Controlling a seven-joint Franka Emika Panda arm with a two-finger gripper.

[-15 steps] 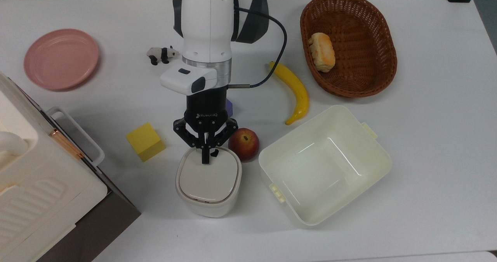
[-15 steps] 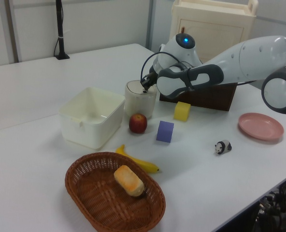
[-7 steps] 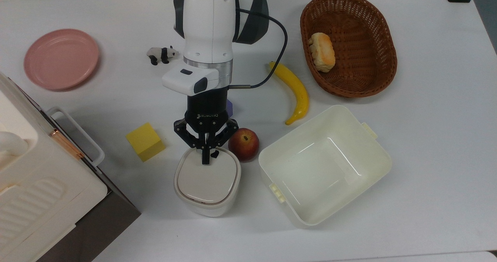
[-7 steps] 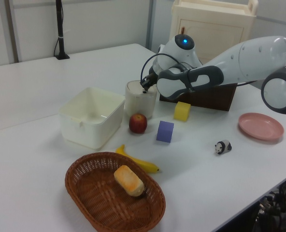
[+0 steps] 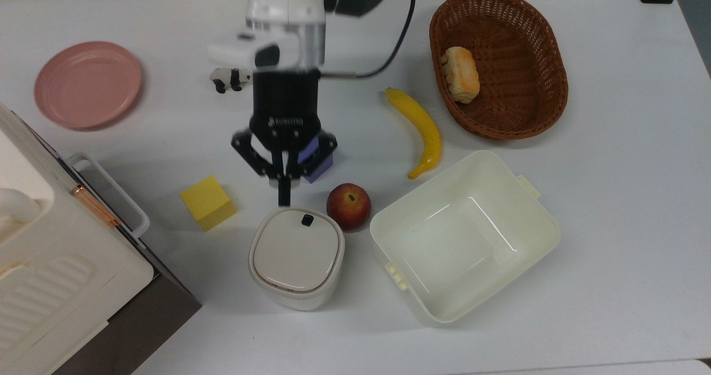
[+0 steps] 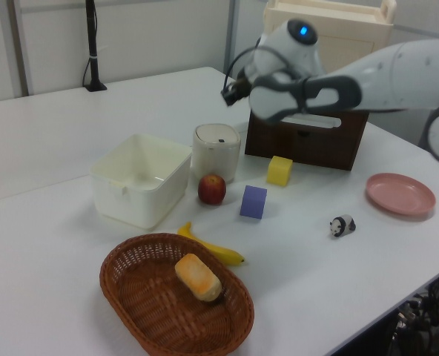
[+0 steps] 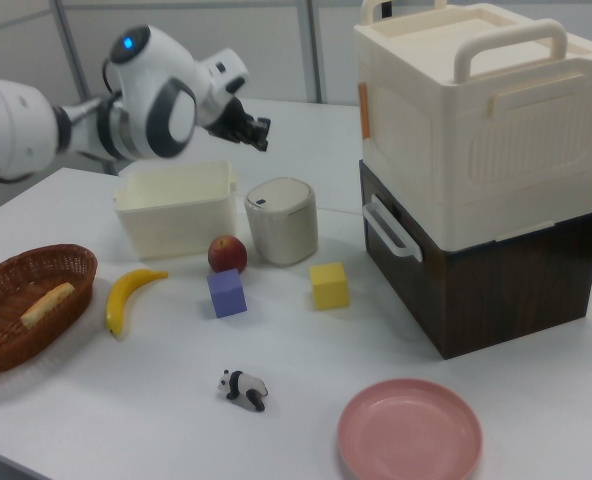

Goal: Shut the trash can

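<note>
Trash can [image 5: 296, 257] below raised fingers [image 5: 284, 189]

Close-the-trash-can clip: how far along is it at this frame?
Done, by the look of it: the trash can has its lid lying flat, button up. In hand: nothing; the gripper hangs above and clear of it, jaws shut. Nothing visibly left to do.

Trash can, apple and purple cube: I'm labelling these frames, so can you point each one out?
trash can [image 5: 294, 251], top view, middle of its beige lid.
apple [image 5: 348, 206], top view, red top near the stem.
purple cube [image 7: 226, 292], right view, its front face.
</note>
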